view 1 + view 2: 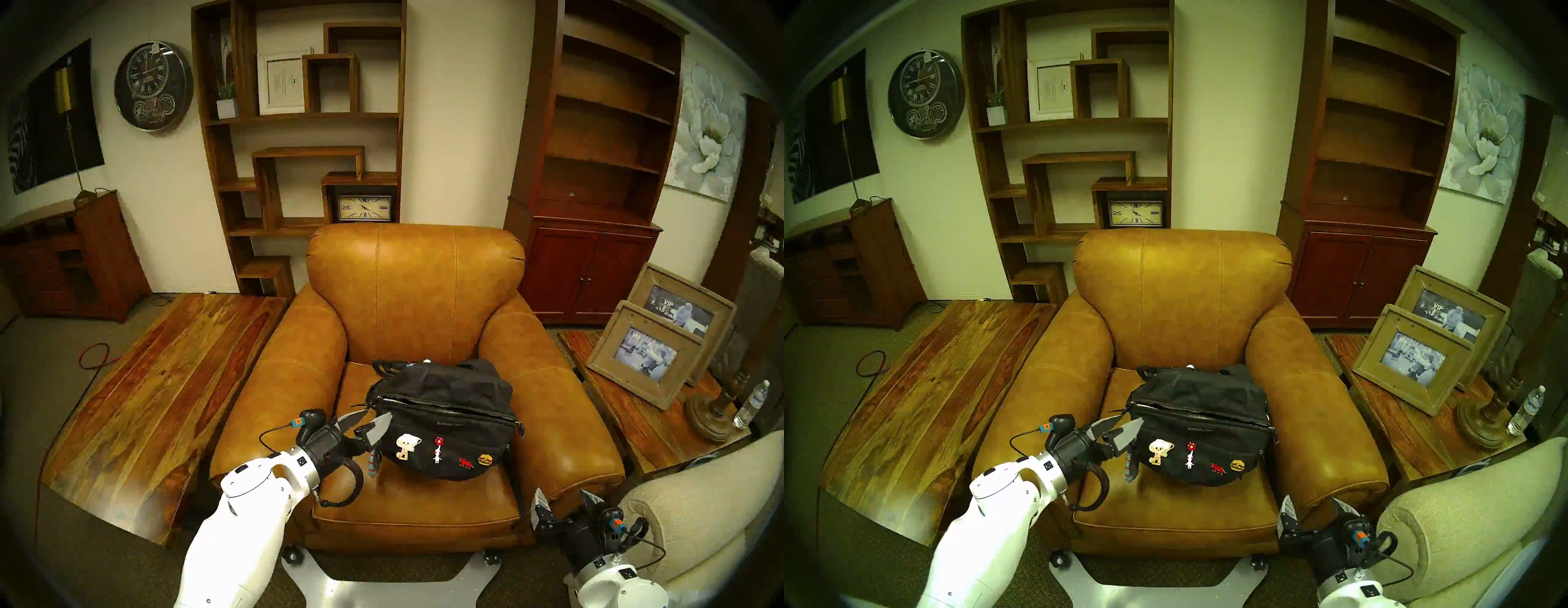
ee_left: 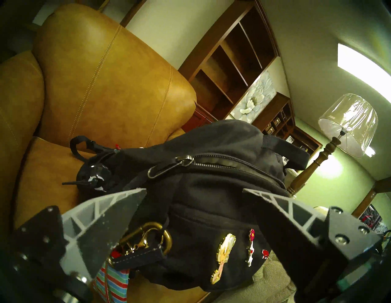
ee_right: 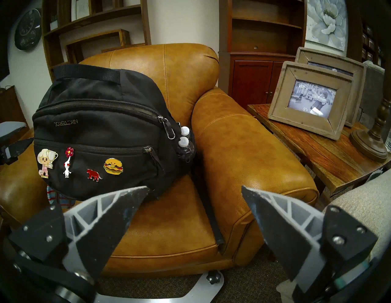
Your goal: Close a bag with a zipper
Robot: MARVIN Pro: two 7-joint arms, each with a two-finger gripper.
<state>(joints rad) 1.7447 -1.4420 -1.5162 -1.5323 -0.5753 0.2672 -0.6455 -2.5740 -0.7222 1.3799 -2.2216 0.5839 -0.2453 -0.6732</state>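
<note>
Bag: the black fabric bag [image 1: 441,429] lies on the seat cushion of the tan leather armchair [image 1: 415,297], toward the cushion's middle and back, resting on its underside with the pinned front panel facing the robot.
Long axis: runs across the seat from armrest to armrest; in the head views its left end sits a little farther back and higher than its right end.
Zipper: the zipper [image 1: 445,406] follows the top edge along that same axis; a pale gap between its teeth shows over most of its length.
Slider: in the left wrist view a metal pull [image 2: 169,167] sits at the bag's near, left end; the right wrist view shows another pull [image 3: 167,127] at the right end.
Pins: enamel pins [image 3: 80,164] in a row on the front, a figure, a flower, a red animal and a burger.
Keychain: a striped keychain [image 1: 1129,465] hangs from the left end.
Strap: a black strap [image 3: 209,213] trails off the right end down the cushion.
Left gripper: the left gripper [image 1: 365,420] has its fingers spread wide at the bag's left end, holding nothing; whether a fingertip touches the fabric cannot be told.
Right gripper: the right gripper [image 1: 566,503] hangs low by the chair's front right corner, well apart from the bag, fingers spread and empty.
Side table: a wooden side table [image 1: 636,407] to the right carries picture frames.
</note>
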